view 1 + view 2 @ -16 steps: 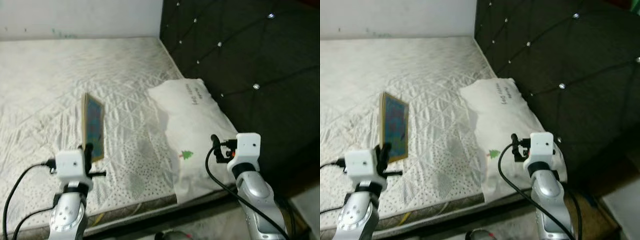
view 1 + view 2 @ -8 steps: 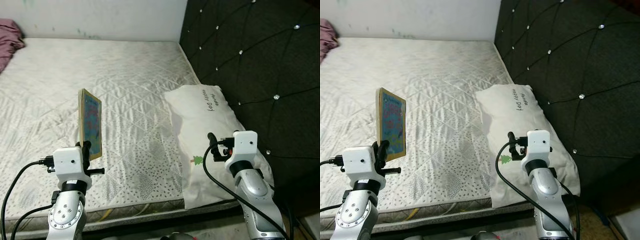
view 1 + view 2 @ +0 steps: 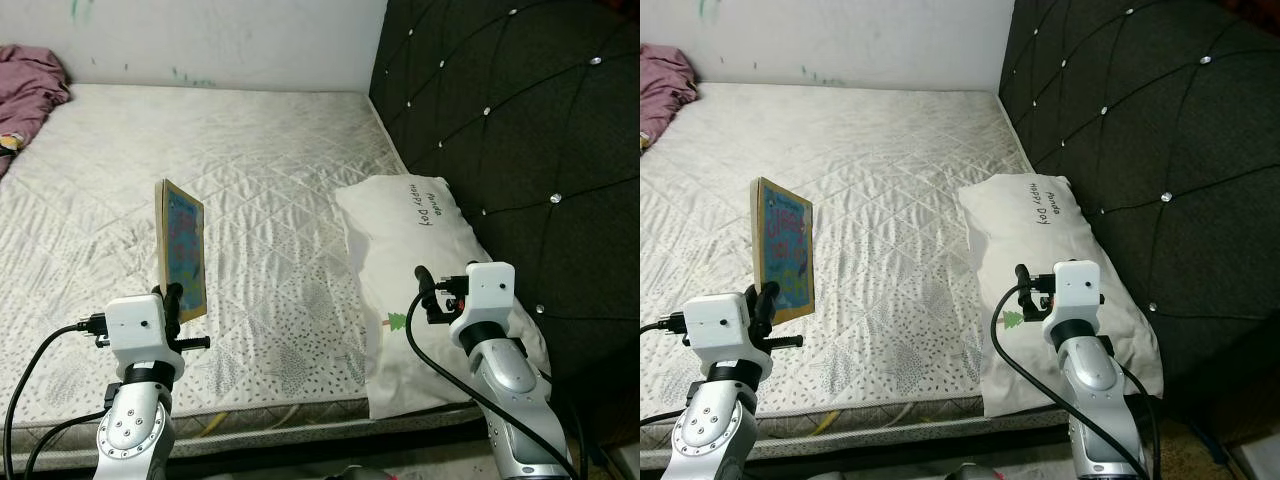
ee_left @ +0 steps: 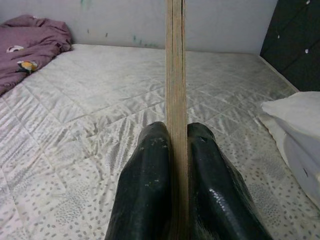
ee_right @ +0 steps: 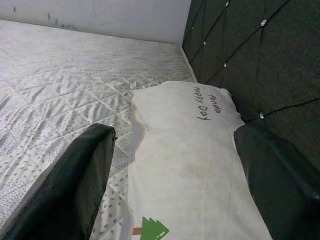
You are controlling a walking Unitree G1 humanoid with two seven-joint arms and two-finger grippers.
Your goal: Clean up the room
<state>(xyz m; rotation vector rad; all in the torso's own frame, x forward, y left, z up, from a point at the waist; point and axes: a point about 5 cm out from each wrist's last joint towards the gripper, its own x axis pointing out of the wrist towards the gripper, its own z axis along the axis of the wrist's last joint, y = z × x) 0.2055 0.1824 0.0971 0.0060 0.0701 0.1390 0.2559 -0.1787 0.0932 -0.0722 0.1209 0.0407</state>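
I can't read the book's (image 3: 182,250) blurred cover. My left gripper (image 4: 172,145) pinches it upright above the mattress's (image 3: 250,150) near edge; my right gripper (image 5: 175,165) hangs spread wide over the pillow (image 3: 420,260).

Quilted matt cloth mattress (image 3: 270,150), soft cotton pillow (image 3: 420,260), tufted dark headboard (image 3: 520,130) with shiny studs, glossy black left tool (image 4: 176,150) fingers, cardboard-edged picture book (image 3: 182,248)

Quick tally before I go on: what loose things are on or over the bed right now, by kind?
Books: 1, the thin colourful picture book, held upright over the mattress by the left gripper.
Pillows: 1, the white printed pillow by the dark tufted headboard, below the open right gripper.
Clothes or bedding: 1, the crumpled purple heap at the far corner.
Total: 3.
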